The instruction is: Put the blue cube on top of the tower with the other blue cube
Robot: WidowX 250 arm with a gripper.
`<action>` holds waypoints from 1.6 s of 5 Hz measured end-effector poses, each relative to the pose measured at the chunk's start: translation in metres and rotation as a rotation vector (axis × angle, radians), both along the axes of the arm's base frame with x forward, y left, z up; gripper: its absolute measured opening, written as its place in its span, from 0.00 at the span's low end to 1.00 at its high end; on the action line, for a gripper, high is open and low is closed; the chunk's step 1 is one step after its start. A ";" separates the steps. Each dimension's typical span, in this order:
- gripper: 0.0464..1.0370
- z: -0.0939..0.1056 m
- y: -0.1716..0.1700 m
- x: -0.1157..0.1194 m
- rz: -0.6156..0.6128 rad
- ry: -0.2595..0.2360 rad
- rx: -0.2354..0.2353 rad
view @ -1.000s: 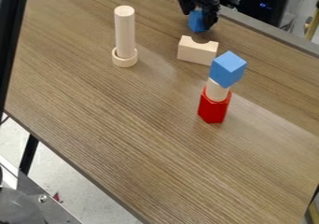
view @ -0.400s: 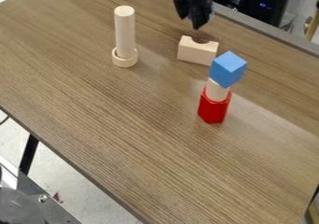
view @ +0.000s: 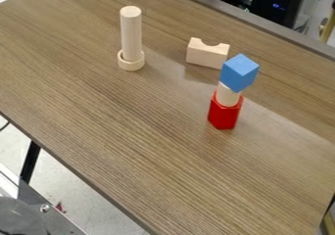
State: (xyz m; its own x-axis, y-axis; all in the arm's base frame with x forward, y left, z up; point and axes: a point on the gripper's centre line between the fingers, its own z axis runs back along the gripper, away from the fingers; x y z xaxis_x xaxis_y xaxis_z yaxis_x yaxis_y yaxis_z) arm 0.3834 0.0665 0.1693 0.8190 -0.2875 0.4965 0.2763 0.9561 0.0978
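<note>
One blue cube [view: 239,73] rests at the top of the tower, right of the table's middle. Under it is a short pale wooden cylinder [view: 227,95], which stands on a red block [view: 224,113] on the wooden table [view: 150,146]. The blue cube sits turned so that a corner points toward the camera.
A tall pale cylinder [view: 131,33] stands in a wooden ring [view: 131,61] at the upper left. Behind the tower is a wooden block with a curved notch [view: 207,54]. Dark equipment [view: 275,4] stands beyond the table's back edge.
The gripper, at the top edge with a blue object at its fingers one second ago, has moved up and out of view. That blue object is gone from the table's back too. The tower has not moved.
</note>
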 end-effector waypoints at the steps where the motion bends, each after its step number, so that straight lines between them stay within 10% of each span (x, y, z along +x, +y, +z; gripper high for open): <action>1: 0.52 0.027 -0.010 -0.034 -0.057 0.019 0.009; 4: 0.52 0.020 -0.058 -0.109 -0.267 0.100 0.054; 8: 0.52 -0.025 -0.093 -0.091 -0.500 0.107 0.097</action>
State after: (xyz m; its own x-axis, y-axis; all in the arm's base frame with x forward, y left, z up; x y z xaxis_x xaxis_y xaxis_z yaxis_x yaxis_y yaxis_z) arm 0.2921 -0.0264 0.1444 0.6144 -0.6974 0.3691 0.7105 0.6924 0.1256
